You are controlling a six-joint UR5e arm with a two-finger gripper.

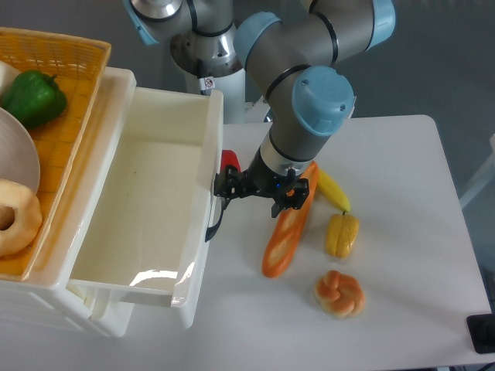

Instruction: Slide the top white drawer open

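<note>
Resting nearest on the white tabletop (402,255) are a knotted golden bun (339,293), a yellow bell pepper (341,235), a long orange-brown baguette (283,239) and a yellow banana-like piece (333,191). Beside them, the black two-finger claw (222,188) of the grey-and-blue robot arm (309,85) sits at the curved black handle (214,222) of the glossy white plastic top drawer (147,209), open and not gripping it. Pulled well out from its white cabinet at the left, that drawer shows a bare interior, with an orange woven basket (66,93) holding a green pepper (32,97) to its left.
</note>
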